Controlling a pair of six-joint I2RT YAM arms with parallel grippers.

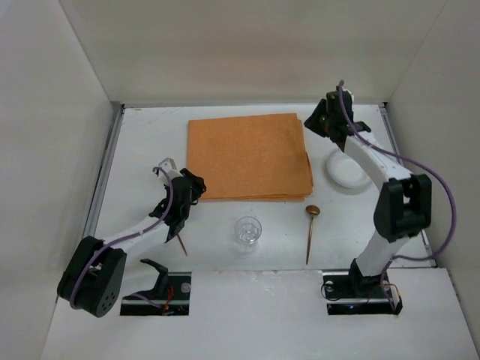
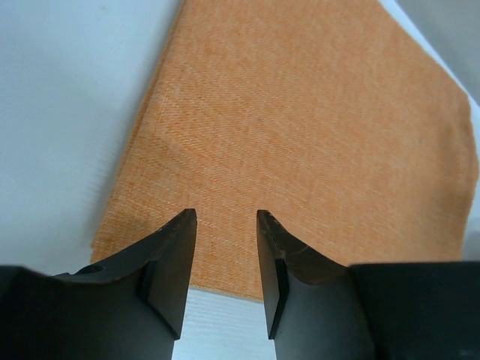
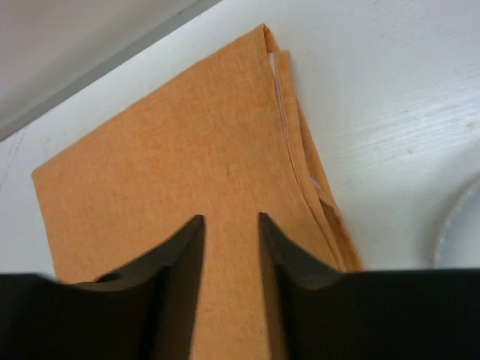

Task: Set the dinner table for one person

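– Dinner table (image 1: pixel 150 142), where is it from where you stand?

– Under both arms: it is the broad white surface, with a thin metal rail (image 1: pixel 105 172) along its side. The left pincer (image 1: pixel 196 182) hangs over its left half and the right pincer (image 1: pixel 319 120) over its far right part.

– And the pincers themselves?

– The left pincer (image 2: pixel 225 217) is spread, with nothing between its fingers. Right below its tips runs the near edge of the orange cloth mat (image 2: pixel 300 135), and bare white table shows on the near side of that edge. The right pincer (image 3: pixel 231 221) is spread too and holds nothing. It is above the same mat (image 3: pixel 172 172), close to the mat's right edge, where the folded layers show. Neither one touches the cloth.

– So the mat (image 1: pixel 249 156) lies between them?

– Yes, flat on the table, reaching from the left pincer's tips across to the right one's.

– What else is there?

– A clear drinking glass (image 1: pixel 247 231) stands upright to the right of the left pincer, nearer the arm bases and off the mat. Further right lies a brown spoon (image 1: pixel 310 229), bowl end toward the mat. A small white plate (image 1: pixel 346 171) sits just on the near side of the right pincer, partly hidden by that arm. In the right wrist view only its rim (image 3: pixel 457 225) shows. A thin brown stick-like utensil (image 1: pixel 182 244) pokes out from under the left arm; I cannot tell what it is.
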